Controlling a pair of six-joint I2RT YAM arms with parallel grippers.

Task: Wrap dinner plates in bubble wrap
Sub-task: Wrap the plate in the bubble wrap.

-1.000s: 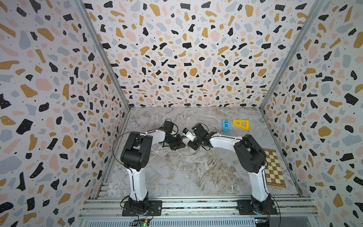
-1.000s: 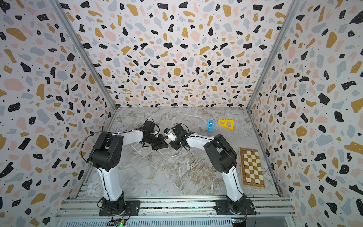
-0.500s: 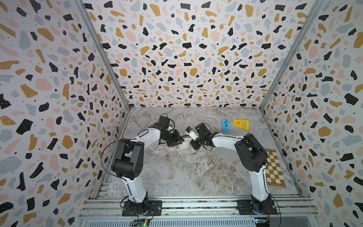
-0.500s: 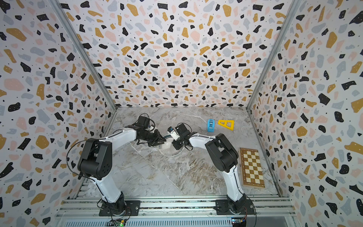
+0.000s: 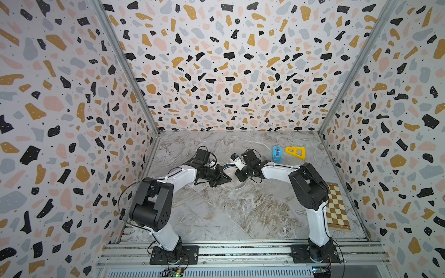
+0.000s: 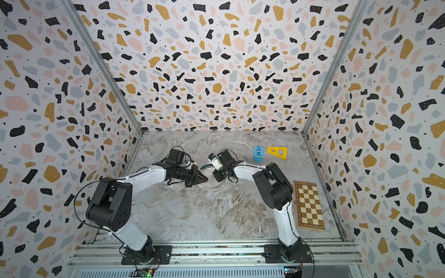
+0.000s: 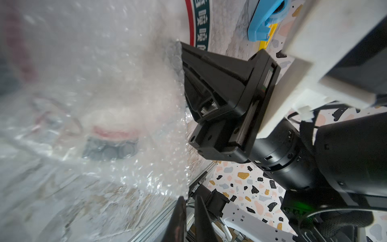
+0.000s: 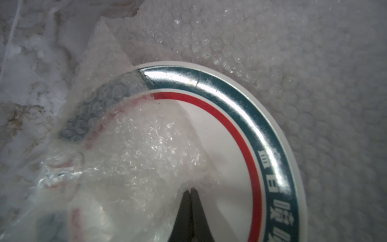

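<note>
Two robot arms meet at the middle of a marble worktop [image 5: 216, 144]. The left gripper [image 7: 189, 199] and right gripper [image 8: 191, 189] each pinch an edge of the bubble wrap [image 7: 104, 83]. The dinner plate [image 8: 230, 167] lies on the wrap between them, partly covered by a fold.

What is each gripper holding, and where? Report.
Both hold the bubble wrap by its free edge: the right gripper pinches it over the plate, the left gripper apparently farther along.

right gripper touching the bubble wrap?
Touching. Right wrist view: right gripper is shut on a bunched edge of bubble wrap over the plate.
</note>
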